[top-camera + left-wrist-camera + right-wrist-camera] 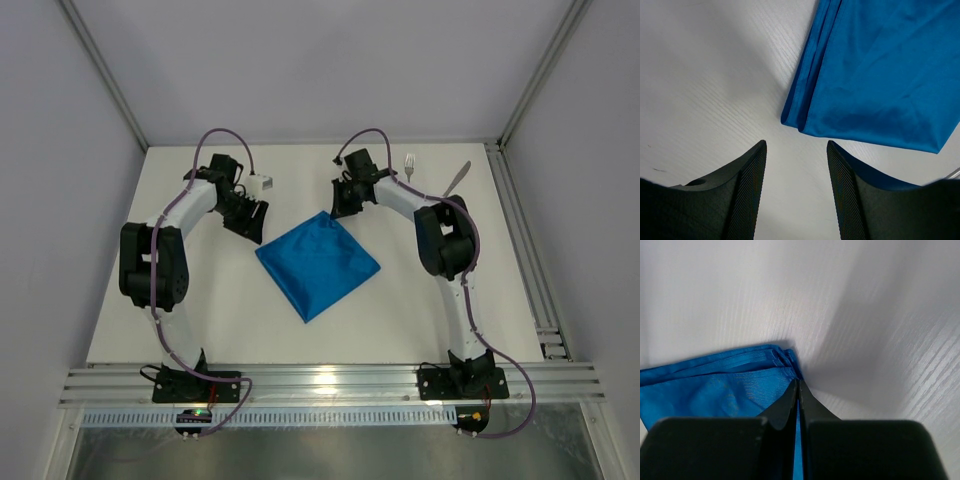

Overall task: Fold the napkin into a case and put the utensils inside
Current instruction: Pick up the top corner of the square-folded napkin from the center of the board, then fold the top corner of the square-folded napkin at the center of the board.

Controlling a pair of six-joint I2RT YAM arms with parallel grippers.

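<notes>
The bright blue napkin (318, 262) lies folded into a layered square in the middle of the white table, turned like a diamond. My left gripper (250, 222) is open and empty just off its left corner; in the left wrist view the gripper (796, 145) has bare table between the fingers, and the napkin (880, 75) lies just ahead. My right gripper (338, 208) is at the far corner. In the right wrist view the gripper (798, 384) is shut on the napkin (715, 385), with blue cloth between the jaws. The fork (409, 165) and knife (455, 178) lie at the far right.
A metal rail (530, 260) runs along the table's right edge and another rail (320, 382) along the near edge by the arm bases. Grey walls enclose the left, back and right sides.
</notes>
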